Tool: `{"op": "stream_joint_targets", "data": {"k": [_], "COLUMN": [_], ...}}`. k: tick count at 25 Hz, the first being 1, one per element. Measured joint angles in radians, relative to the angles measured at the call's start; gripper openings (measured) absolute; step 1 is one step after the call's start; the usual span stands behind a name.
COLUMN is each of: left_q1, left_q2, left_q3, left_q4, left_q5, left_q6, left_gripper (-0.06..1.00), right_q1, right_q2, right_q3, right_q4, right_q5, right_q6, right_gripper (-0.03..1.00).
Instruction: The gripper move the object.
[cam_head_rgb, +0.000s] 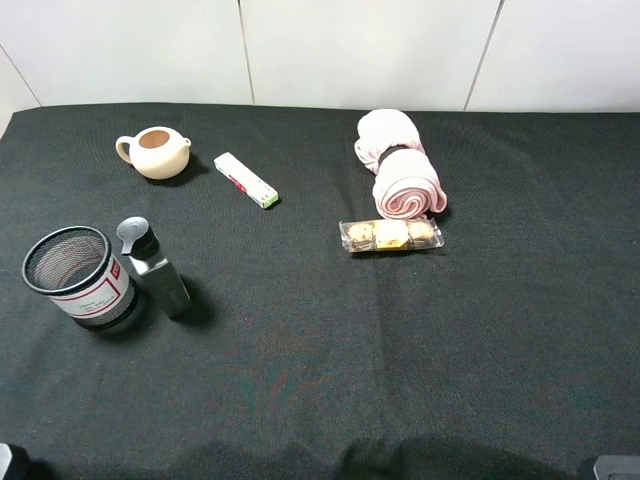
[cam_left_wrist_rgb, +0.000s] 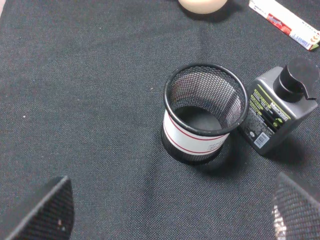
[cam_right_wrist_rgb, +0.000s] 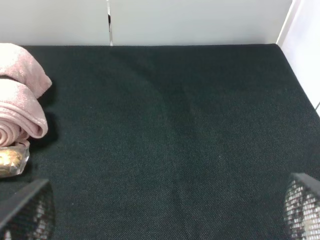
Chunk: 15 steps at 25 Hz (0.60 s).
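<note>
The pale-pink rolled towel (cam_head_rgb: 400, 165) lies at the back right of the middle of the black cloth, two lobes cinched by a black band. Its edge shows in the right wrist view (cam_right_wrist_rgb: 20, 105). My left gripper (cam_left_wrist_rgb: 170, 215) is open and empty, with its fingers spread wide, hovering near the mesh cup at the front left, far from the towel. My right gripper (cam_right_wrist_rgb: 165, 210) is open and empty above bare cloth to the right of the towel. In the high view only small bits of the arms show at the bottom corners.
A clear cookie packet (cam_head_rgb: 391, 235) lies right in front of the towel. A cream teapot (cam_head_rgb: 157, 152) and a white toothpaste box (cam_head_rgb: 246, 180) sit at the back left. A black mesh cup (cam_head_rgb: 75, 275) and a grey bottle (cam_head_rgb: 158, 268) stand at the front left.
</note>
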Motion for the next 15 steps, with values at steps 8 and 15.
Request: {"op": "stream_joint_targets", "data": {"k": [8,15], "left_q1": [0.0,0.0], "left_q2": [0.0,0.0], "left_q3": [0.0,0.0], "left_q4": [0.0,0.0], "left_q5": [0.0,0.0], "left_q6": [0.0,0.0], "left_gripper": [0.83,0.83], "right_q1": [0.0,0.0], "right_q2": [0.0,0.0], "right_q3": [0.0,0.0], "right_q4": [0.0,0.0], "right_q5": [0.0,0.0], "right_q6": [0.015,0.015], "right_gripper": [0.7,0.7]}}
